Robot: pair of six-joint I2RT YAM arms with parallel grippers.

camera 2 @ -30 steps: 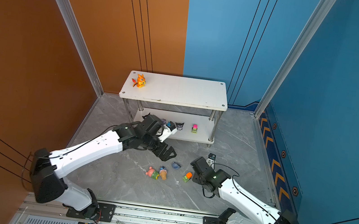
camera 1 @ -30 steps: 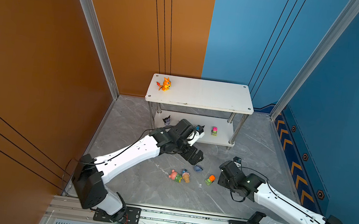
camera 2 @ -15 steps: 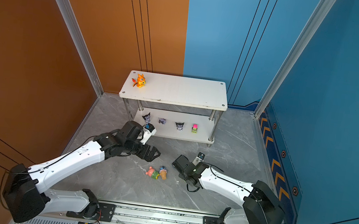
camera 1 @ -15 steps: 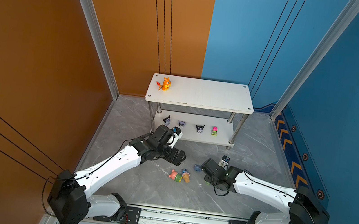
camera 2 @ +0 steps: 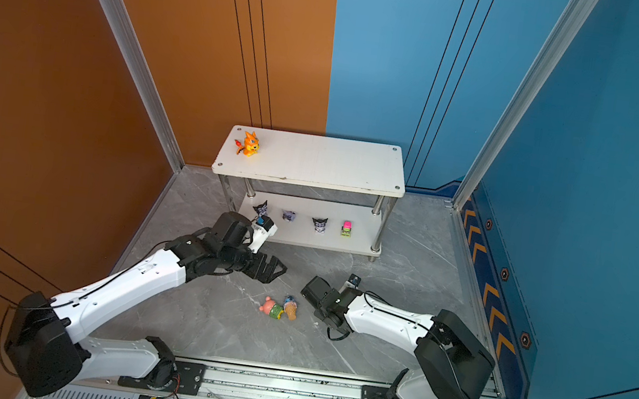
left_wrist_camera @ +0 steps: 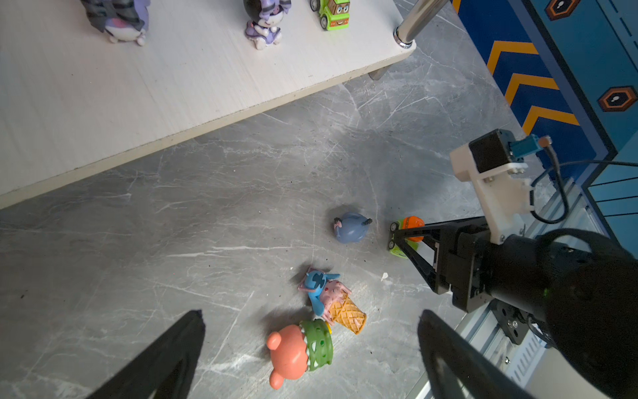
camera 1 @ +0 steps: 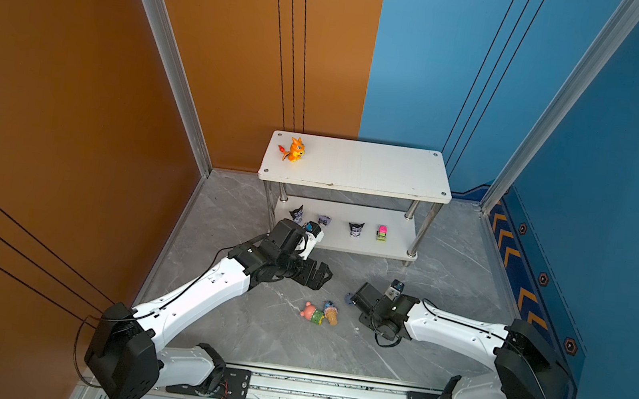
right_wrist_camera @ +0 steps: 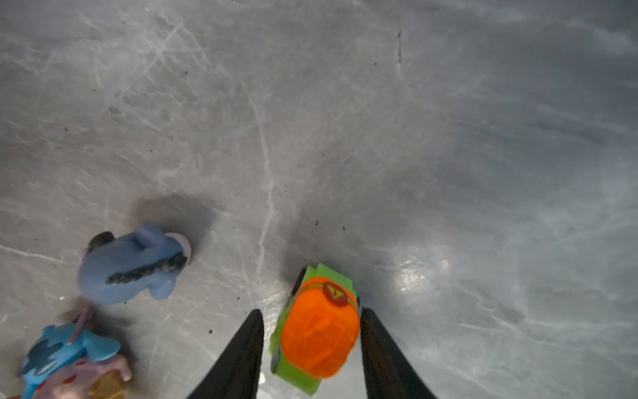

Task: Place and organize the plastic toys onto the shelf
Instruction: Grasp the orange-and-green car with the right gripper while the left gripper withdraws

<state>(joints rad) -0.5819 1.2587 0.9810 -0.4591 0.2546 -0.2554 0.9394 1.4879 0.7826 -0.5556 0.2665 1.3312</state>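
Orange car point(right_wrist_camera: 319, 331), on the floor point(right_wrist_camera: 414, 138) at 6 o'clock of the shelf point(camera 1: 355, 167), is getting straddled by the right gripper point(right_wrist_camera: 311, 310), jaws narrowing but unclamped, pick looking imminent; left gripper point(camera 1: 318, 276) is holding still, jaws wide.

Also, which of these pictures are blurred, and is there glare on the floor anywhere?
Right wrist view: soft overall, the donkey and car smeared, with a glare patch on the floor beside the car. Left wrist view: sharp, the bear casting a short soft shadow. Both top views: sharp, even light on the shelf.
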